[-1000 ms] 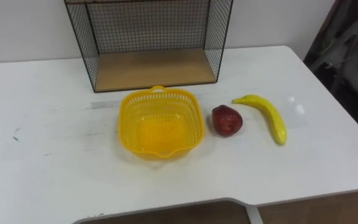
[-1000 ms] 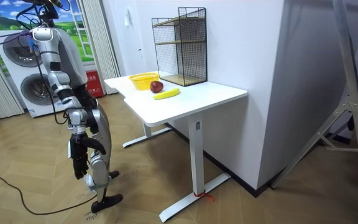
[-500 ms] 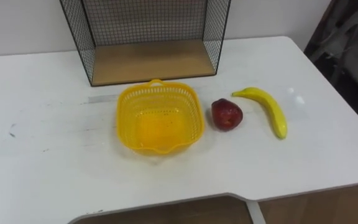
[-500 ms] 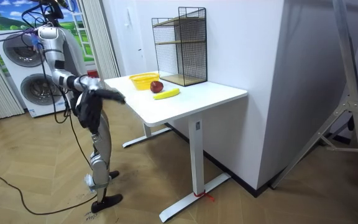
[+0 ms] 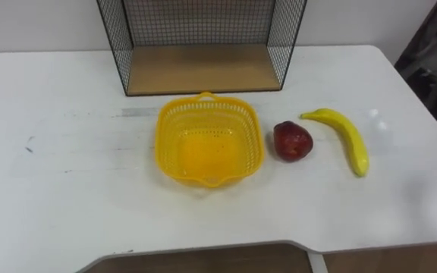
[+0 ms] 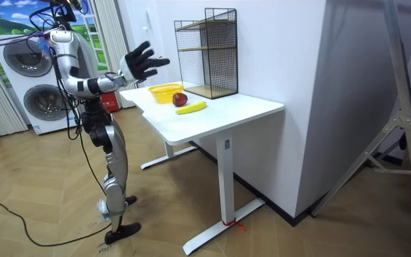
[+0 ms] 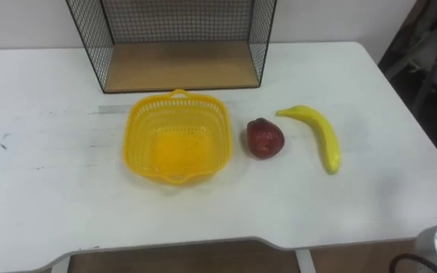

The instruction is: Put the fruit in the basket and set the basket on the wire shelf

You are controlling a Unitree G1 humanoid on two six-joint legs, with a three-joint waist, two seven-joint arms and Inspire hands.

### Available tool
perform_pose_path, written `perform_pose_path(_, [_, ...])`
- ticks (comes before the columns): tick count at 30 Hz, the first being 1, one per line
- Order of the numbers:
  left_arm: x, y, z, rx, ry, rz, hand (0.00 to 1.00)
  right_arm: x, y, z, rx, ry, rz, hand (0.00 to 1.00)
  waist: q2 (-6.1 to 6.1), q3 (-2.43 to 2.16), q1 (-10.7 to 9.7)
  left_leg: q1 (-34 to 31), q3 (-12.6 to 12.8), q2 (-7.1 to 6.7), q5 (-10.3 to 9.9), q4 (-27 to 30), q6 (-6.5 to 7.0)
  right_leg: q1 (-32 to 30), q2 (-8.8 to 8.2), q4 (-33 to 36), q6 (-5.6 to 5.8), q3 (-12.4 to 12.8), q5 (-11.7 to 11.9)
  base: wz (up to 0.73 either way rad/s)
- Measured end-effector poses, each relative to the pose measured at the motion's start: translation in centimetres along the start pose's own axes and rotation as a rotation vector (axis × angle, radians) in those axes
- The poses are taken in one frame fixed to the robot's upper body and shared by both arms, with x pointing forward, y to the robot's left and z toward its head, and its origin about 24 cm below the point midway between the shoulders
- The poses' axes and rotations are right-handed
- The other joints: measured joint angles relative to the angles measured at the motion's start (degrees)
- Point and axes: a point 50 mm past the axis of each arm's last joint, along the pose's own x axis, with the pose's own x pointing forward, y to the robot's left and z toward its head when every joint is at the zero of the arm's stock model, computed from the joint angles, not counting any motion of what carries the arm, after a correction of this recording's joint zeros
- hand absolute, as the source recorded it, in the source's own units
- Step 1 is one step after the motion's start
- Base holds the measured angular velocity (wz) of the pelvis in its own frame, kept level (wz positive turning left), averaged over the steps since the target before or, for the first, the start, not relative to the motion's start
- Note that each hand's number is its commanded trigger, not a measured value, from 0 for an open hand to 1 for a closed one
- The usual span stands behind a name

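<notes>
**A:** What's on the white rectangular table (image 5: pixel 51 189)?

**B:** The black wire shelf with a wooden floor (image 5: pixel 203 68) stands at twelve o'clock from the yellow plastic lattice basket (image 5: pixel 167 144). At the basket's three o'clock lie the curved yellow banana (image 5: pixel 347 136) and, nearer, the dark red apple (image 5: pixel 292 141).

**A:** Hands?

**B:** The right hand (image 6: pixel 143 61) is raised, fingers spread, grasping nothing.

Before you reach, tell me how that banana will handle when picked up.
The banana lies flat on its side, so it probably won't roll, though a nudge could spin it. Its smooth skin may slip.
</notes>
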Motion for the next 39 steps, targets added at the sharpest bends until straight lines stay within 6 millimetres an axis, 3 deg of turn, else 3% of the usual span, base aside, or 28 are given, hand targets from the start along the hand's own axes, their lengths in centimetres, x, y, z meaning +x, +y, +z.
perform_pose_path(5, [0.0,-0.1,0.3,0.054,-0.016,-0.011,0.0,-0.8,2.2,0.1,0.019,0.01,0.191,0.0,-0.21,0.49,1.2,1.0,0.0,0.07,0.0,0.0,0.0,1.0,0.0,0.0,-0.06,-0.2,0.0,0.0])
perform_pose_path(14, [0.1,-0.2,0.9,0.082,-0.038,-0.009,0.0,-3.0,4.8,-0.5,0.015,0.04,0.478,0.0,-0.51,0.51,2.6,0.9,-0.7,0.06,0.0,0.1,-0.07,1.4,-0.06,-0.2,-0.11,-1.2,0.1,0.04])
perform_pose_path(18, [0.1,-0.2,1.0,0.086,-0.041,-0.009,0.0,-3.3,5.2,-0.5,0.009,0.035,0.547,0.0,-0.64,0.27,2.6,1.0,-0.9,0.06,0.1,0.0,-0.13,2.0,-0.05,-1.0,-0.21,-1.6,0.1,0.05])
perform_pose_path(23, [0.2,-0.1,1.6,0.102,-0.063,-0.034,0.0,-4.5,6.0,-1.6,-0.026,0.075,0.703,0.0,-1.11,0.31,2.8,0.7,-1.3,0.07,0.1,0.0,-0.13,2.0,-0.15,-1.0,-0.22,-3.4,0.2,0.05])
perform_pose_path(27, [0.2,-0.1,1.9,0.111,-0.072,-0.043,0.0,-5.2,6.5,-2.2,-0.042,0.102,0.8,0.0,-0.74,0.24,2.8,0.5,-1.6,0.07,0.1,0.0,-0.14,1.9,-0.23,-1.0,-0.24,-4.5,0.2,0.06])
perform_pose_path(31, [0.2,-0.2,1.7,0.12,-0.062,-0.06,0.0,-5.3,6.8,-2.8,-0.062,0.132,0.858,0.0,-0.07,-0.11,3.7,0.6,-1.8,0.04,0.1,0.0,-0.19,2.5,-0.29,-0.9,-0.25,-5.2,0.2,0.03])
perform_pose_path(39, [0.2,-0.6,1.4,0.142,-0.033,-0.109,0.0,-6.3,8.1,-3.3,-0.098,0.144,0.981,0.0,-0.23,-0.04,4.0,0.9,-2.6,0.01,0.2,0.4,-0.31,3.1,-0.39,-0.9,-0.26,-6.5,0.2,0.04])
